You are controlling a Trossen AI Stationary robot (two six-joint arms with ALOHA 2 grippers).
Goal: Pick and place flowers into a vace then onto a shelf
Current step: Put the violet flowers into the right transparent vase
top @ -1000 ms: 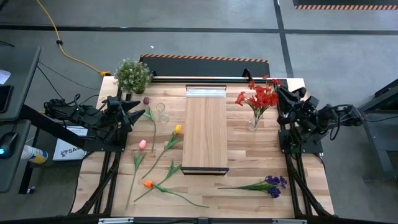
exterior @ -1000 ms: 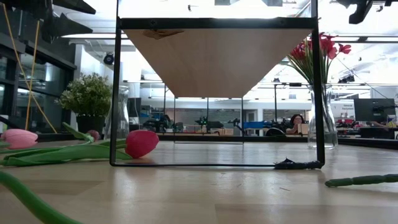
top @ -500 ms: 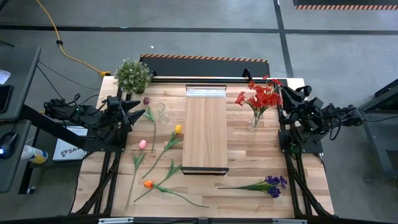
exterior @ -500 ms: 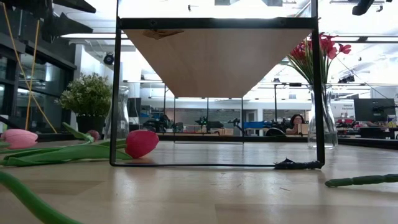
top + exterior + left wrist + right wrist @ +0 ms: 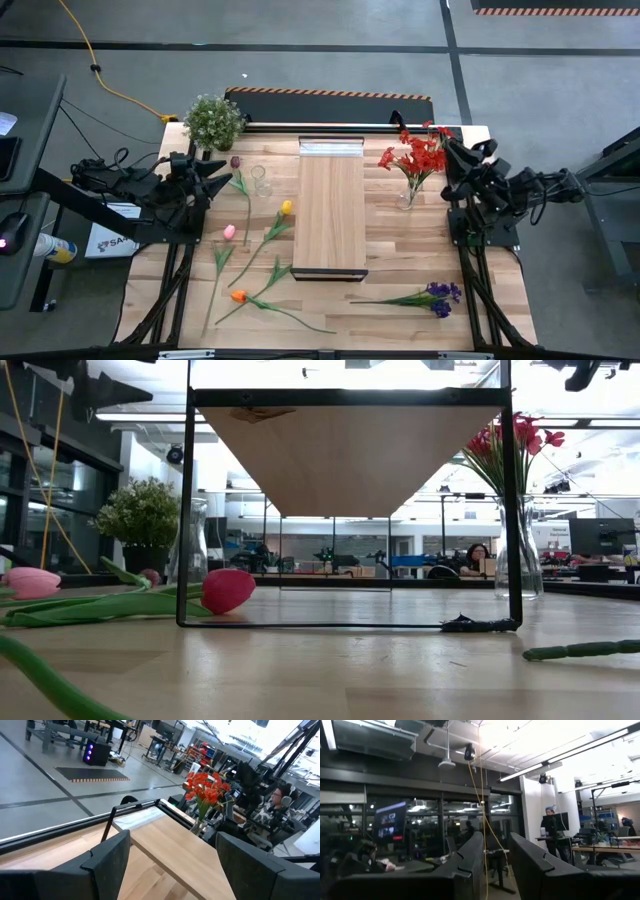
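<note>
My left gripper hovers open at the table's left edge, near the empty glass vase, with nothing between its fingers. At the right edge my right gripper is raised beside a vase holding red flowers. Its fingers stand a narrow gap apart, with nothing between them. Loose flowers lie flat on the table left of the shelf: maroon, yellow, pink and orange. A purple flower lies at the near right.
A bushy potted plant stands at the far left corner. The shelf stands on a black frame in the table's middle. The vase of red flowers stands between the shelf and the right arm. A person sits in the room beyond the table.
My right gripper has rolled a little about its wrist without leaving its place. My left gripper has also stayed about where it was. The flowers, vases and shelf have kept still.
</note>
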